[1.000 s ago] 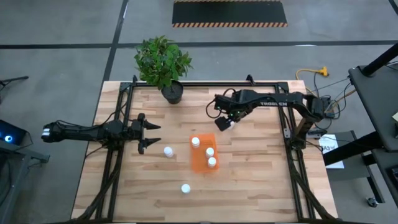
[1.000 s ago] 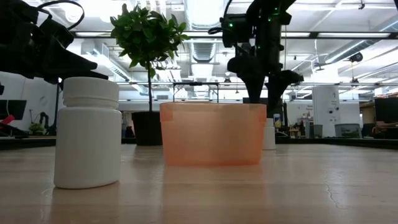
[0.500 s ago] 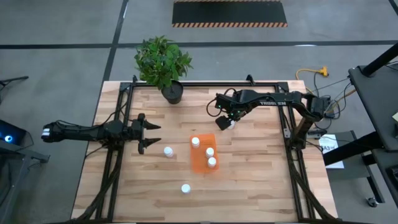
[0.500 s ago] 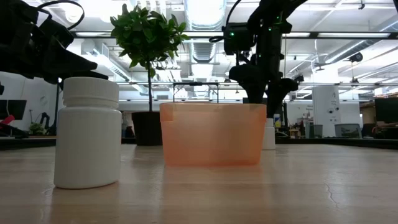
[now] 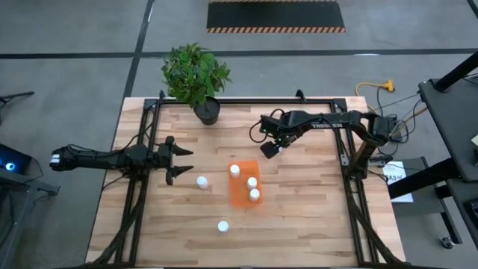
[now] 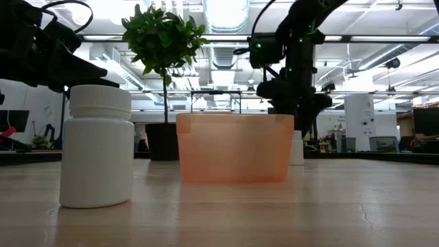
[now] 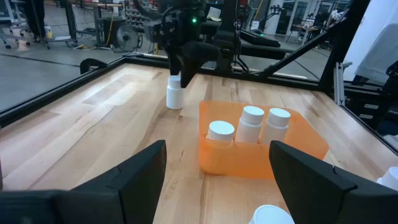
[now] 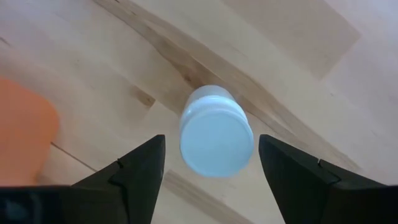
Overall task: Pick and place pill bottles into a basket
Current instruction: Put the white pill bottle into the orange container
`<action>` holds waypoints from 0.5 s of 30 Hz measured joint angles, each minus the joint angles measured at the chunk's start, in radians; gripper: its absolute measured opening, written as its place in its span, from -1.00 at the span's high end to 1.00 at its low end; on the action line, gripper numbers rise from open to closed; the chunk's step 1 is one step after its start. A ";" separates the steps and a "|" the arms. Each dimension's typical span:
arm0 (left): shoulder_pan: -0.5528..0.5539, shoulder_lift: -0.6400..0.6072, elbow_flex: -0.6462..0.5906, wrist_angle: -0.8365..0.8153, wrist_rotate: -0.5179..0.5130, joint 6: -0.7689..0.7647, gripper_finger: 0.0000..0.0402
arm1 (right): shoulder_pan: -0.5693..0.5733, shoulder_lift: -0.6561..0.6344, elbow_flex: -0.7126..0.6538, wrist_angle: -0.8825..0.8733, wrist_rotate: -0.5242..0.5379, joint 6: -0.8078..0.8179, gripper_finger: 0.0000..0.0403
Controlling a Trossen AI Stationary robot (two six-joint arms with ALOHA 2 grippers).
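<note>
Right wrist view looks straight down on a bottle (image 8: 216, 132) standing upright on the table (image 8: 298, 74), centred between the right gripper's (image 8: 211, 171) wide-spread fingers, which sit on either side without touching it. It stands just beyond the basket (image 5: 244, 184) corner. The basket already holds three bottles (image 7: 251, 123); one (image 5: 202, 181) stands just beside the basket, another (image 5: 222, 226) near the front edge. The left gripper (image 5: 177, 160) waits over the table's left side, fingers apart. The bottle looks light, rigid and smooth-walled, so likely slippery; it should tip easily. The best hold is probably across the body below the cap, squeezed squarely, though its weight cannot be judged from here.
</note>
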 joint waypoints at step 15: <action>0.000 0.000 0.000 0.000 0.000 0.000 -0.33 | 0.000 0.000 -0.010 0.025 0.011 -0.035 0.27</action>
